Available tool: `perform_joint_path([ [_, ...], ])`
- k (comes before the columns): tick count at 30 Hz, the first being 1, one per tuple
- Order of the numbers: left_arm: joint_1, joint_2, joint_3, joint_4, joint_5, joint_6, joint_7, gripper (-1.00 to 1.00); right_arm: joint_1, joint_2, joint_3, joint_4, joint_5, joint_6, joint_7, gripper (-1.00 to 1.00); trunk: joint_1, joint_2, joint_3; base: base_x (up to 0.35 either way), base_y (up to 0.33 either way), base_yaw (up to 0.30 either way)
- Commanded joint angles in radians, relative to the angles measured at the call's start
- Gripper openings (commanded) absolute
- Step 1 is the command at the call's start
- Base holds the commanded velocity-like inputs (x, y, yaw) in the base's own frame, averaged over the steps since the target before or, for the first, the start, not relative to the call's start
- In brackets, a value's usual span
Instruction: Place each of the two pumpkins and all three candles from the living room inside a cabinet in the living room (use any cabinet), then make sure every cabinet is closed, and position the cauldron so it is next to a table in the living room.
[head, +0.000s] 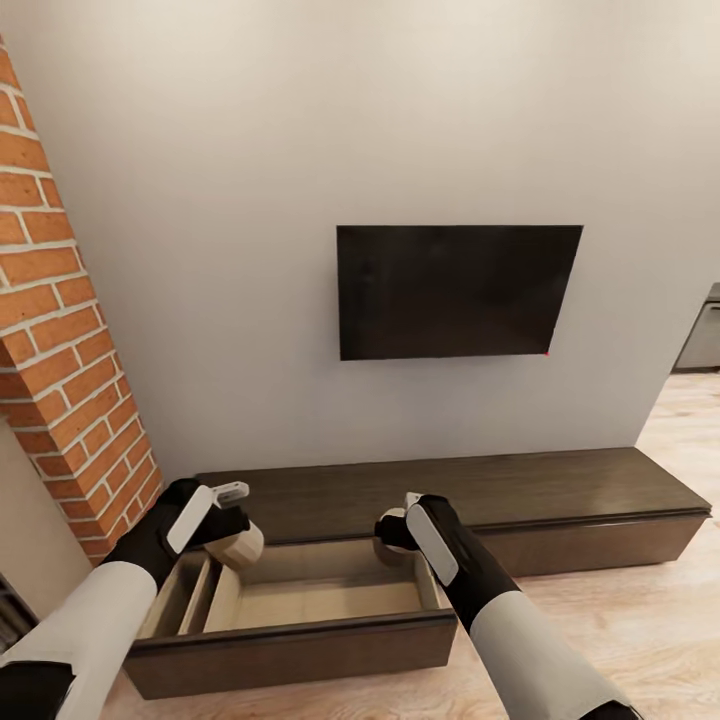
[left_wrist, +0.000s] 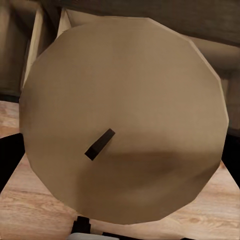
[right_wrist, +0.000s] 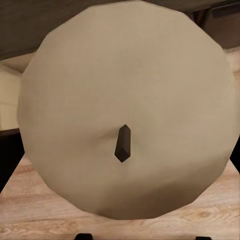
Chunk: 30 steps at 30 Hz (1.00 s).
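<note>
Two candles are held, one in each gripper, above the open drawer of the cabinet. The left gripper is clenched on a beige candle over the drawer's left part, near the inner divider. In the left wrist view the candle is seen from its top, with the dark wick in the middle. The right gripper grasps the other candle at the drawer's back right corner; the right wrist view shows its round top. Farther back, a black screen hangs on the pale wall, and a brick column stands at the left.
</note>
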Motion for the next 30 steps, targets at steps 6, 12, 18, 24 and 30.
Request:
perform_joint_path([
  [6, -0.001, 0.005, -0.005, -0.001, 0.013, 0.001, 0.007, -1.00, -0.001, 0.000, 0.002, -0.001, -0.009, 0.002, -0.010, -1.00, 0.001, -0.002, -0.002, 0.087, 0.035, 0.000],
  [12, -0.001, -0.006, -0.008, 0.033, 0.015, 0.002, 0.005, -1.00, -0.001, 0.000, 0.003, 0.001, -0.010, 0.004, -0.009, -1.00, 0.001, -0.002, -0.002, 0.057, 0.007, 0.000],
  [18, -0.001, -0.090, -0.008, 0.144, 0.007, -0.106, -0.025, -1.00, -0.001, 0.000, 0.003, 0.053, -0.010, 0.003, -0.009, -1.00, 0.001, -0.002, -0.002, 0.002, 0.000, 0.000],
  [24, -0.001, -0.174, -0.009, 0.198, -0.001, -0.135, 0.010, -1.00, 0.000, 0.000, 0.003, 0.122, -0.009, -0.051, -0.002, -1.00, 0.001, -0.002, -0.002, 0.000, 0.000, 0.000],
  [30, -0.001, -0.209, -0.007, 0.200, 0.001, -0.147, 0.087, -1.00, 0.001, 0.000, 0.003, 0.124, -0.009, -0.035, 0.006, -1.00, 0.001, -0.002, -0.002, 0.000, 0.018, 0.000],
])
